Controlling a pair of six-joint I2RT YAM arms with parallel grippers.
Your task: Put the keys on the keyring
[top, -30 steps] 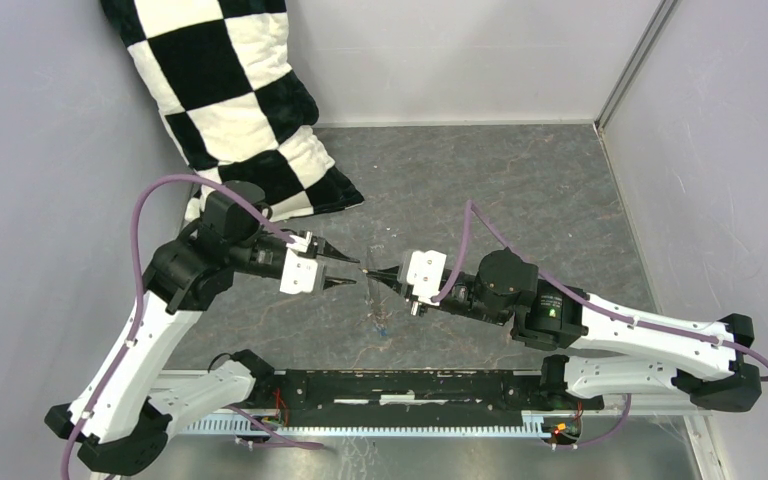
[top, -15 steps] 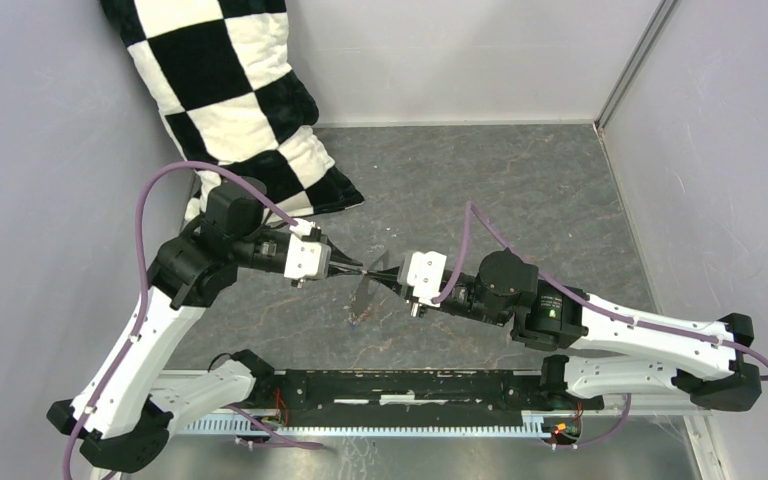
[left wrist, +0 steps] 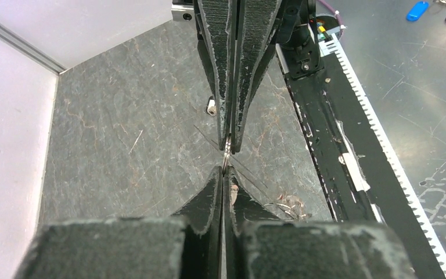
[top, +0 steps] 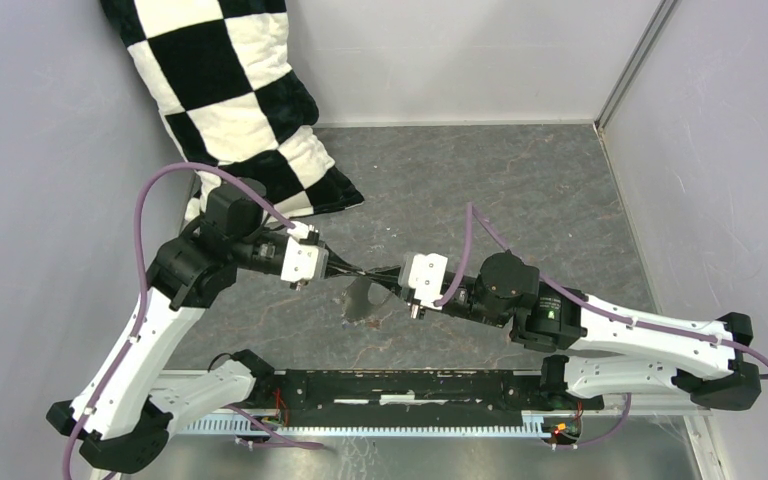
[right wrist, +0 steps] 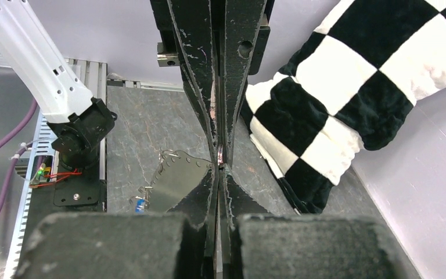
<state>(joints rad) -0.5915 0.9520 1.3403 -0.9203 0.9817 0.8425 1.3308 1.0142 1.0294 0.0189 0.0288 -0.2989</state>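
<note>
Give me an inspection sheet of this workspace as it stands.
Surface: dark stone-look mat, scuffed.
Job's things: keyring pinched between the two gripper tips above the mat; keys small below it, one blue; whether any is threaded cannot be told.
Clutter: checkered pillow in the far left corner, against the wall.
Grippers: left gripper shut on the keyring; right gripper shut on it too, tip to tip.
Cables: purple cables loop along both arms, away from the fingers.
Surroundings: pale walls; toothed rail at the near edge.
</note>
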